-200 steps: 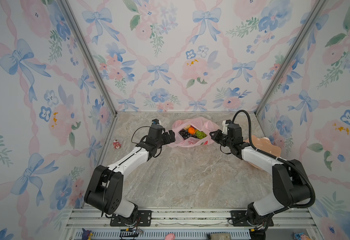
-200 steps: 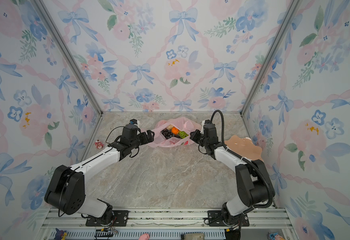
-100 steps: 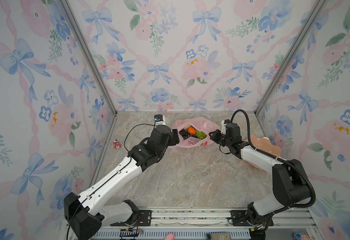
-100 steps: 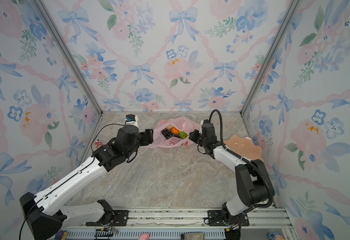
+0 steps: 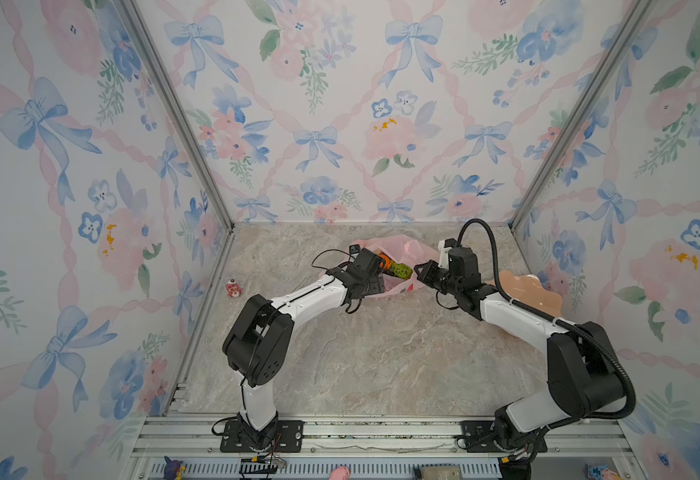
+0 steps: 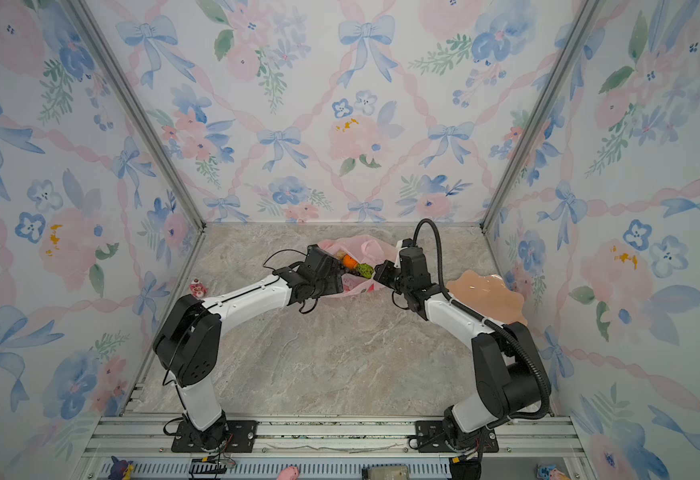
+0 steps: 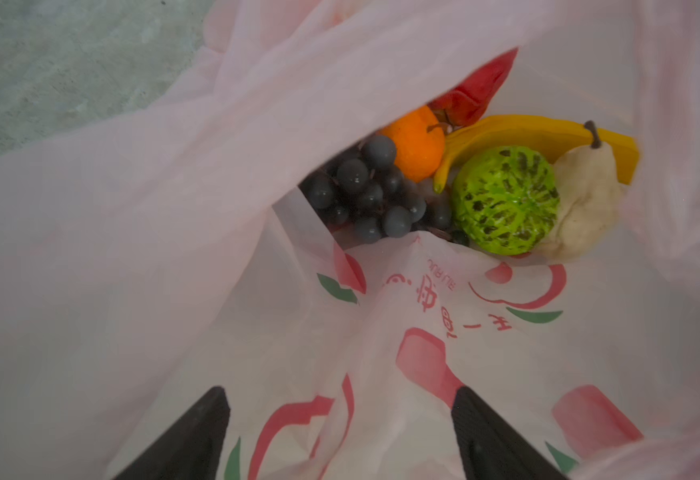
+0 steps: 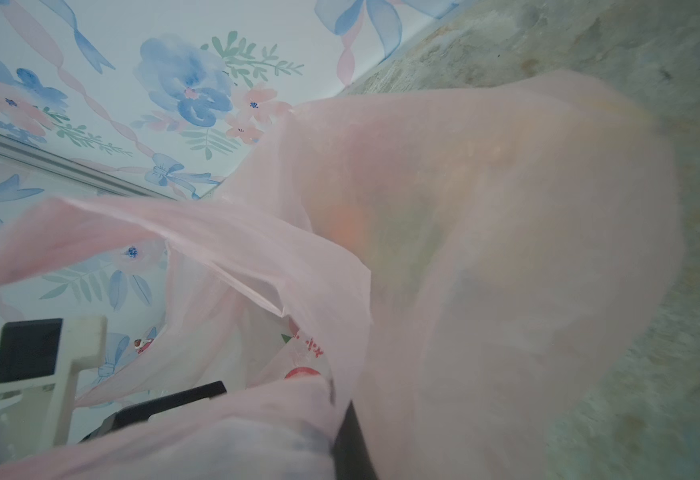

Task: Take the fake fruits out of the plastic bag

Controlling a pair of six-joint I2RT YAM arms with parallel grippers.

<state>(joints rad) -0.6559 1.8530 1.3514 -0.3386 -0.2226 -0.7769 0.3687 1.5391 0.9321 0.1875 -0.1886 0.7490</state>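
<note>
Well to the left of the plastic bag (image 5: 400,246), close to the wall, stands a small red-and-white figurine (image 5: 233,287); it is not part of our work. At the left side of the bag we have the left gripper (image 7: 339,392). Its two dark fingers (image 7: 198,440) stand wide apart and hold nothing. They are over the printed film at the mouth of the bag, and we cannot tell whether they touch it.

All the fake fruits that we can see are inside the bag, in one tight heap. The grape bunch (image 7: 369,195) lies against an orange (image 7: 414,145), and the red fruit (image 7: 473,95) is half under a fold of film. The banana (image 7: 527,129) curves behind the green round fruit (image 7: 506,199), and a pale pear (image 7: 585,199) touches this green fruit.

At the right edge of the bag, the right gripper (image 5: 421,272) is closed on a pinch of the pink film. To the right of the bag, apart from it, lies the peach plate (image 5: 522,286).

We judge that the next move is a reach into the mouth for one fruit. The loose fold over the grapes and the orange may come between the fingers, so we would catch film and not fruit. The green fruit is round and may slip out and roll deeper. If the left arm drags the bag, the thin film may slide out of the right gripper or tear, and the mouth would then fall shut.
</note>
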